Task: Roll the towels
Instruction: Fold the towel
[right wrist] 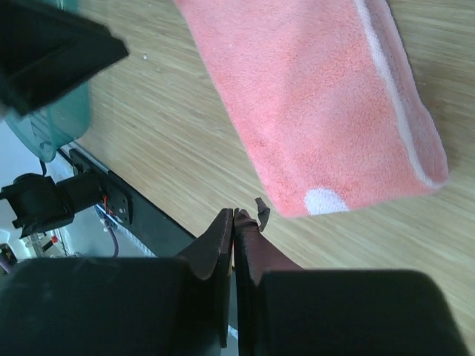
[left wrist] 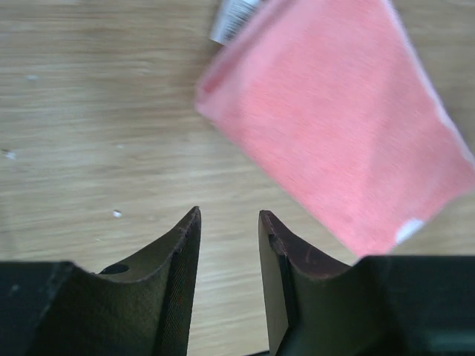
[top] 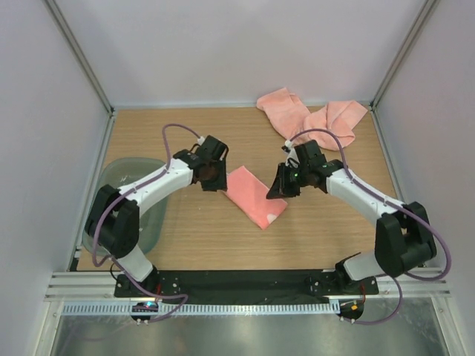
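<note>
One salmon-pink towel [top: 254,196] lies folded flat on the wooden table between the two arms. In the left wrist view this towel [left wrist: 341,126] is up and to the right of the fingers, with a white tag [left wrist: 234,18] at its corner. My left gripper [top: 214,180] hovers at its left end, and the left gripper [left wrist: 228,216] is open with only bare wood between the fingers. My right gripper [top: 279,187] is at the towel's right end. There the right gripper [right wrist: 234,214] is shut on nothing, just short of the towel [right wrist: 319,96] and its pale band.
More pink towels [top: 315,117] lie crumpled in a heap at the back right corner. A translucent grey-green tray [top: 151,219] stands at the left edge, partly under the left arm, and the tray [right wrist: 56,126] also shows in the right wrist view. Walls enclose the table on three sides.
</note>
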Available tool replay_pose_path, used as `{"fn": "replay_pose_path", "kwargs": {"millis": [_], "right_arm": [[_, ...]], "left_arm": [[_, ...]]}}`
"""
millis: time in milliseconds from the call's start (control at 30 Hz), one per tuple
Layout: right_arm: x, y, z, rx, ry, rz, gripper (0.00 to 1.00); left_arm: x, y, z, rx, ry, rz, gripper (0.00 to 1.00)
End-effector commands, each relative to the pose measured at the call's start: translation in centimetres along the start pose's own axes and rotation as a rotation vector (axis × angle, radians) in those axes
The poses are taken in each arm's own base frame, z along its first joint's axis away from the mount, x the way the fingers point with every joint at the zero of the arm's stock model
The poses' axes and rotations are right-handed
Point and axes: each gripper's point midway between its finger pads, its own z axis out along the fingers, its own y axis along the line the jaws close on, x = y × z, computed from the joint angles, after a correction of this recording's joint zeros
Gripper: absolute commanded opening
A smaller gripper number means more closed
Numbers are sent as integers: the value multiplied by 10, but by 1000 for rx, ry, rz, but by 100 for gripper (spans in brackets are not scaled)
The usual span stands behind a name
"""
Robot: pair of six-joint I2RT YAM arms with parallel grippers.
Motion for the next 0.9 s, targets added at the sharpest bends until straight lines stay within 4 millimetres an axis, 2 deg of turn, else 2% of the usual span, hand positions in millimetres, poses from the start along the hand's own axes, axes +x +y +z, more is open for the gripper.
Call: {"fn": "replay_pose_path", "kwargs": {"millis": [0, 33, 133, 167, 467, 500, 633, 867], "right_arm": [[-4, -9, 21, -32, 43, 29, 7], [-5, -12, 25, -29, 44, 29, 6], [-4, -29, 33, 10, 54, 51, 5], [-4, -37, 33, 25, 54, 66, 4], [14, -85, 38, 119, 94, 141, 1], [16, -89, 38, 132, 97, 145, 1], [18, -106, 35, 186, 90, 180, 1], [23, -116, 40, 203, 111, 210, 1]], "left_arm": [[10, -39, -24, 102, -12, 32, 37], [18, -54, -28, 133, -3, 60, 37], [25, -75, -33, 172, -7, 80, 37], [34, -86, -34, 202, 16, 87, 37], [58, -131, -23, 273, 65, 141, 36], [60, -141, -26, 290, 63, 157, 35], [72, -153, -16, 285, 90, 180, 35], [91, -162, 0, 273, 133, 204, 34]]}}
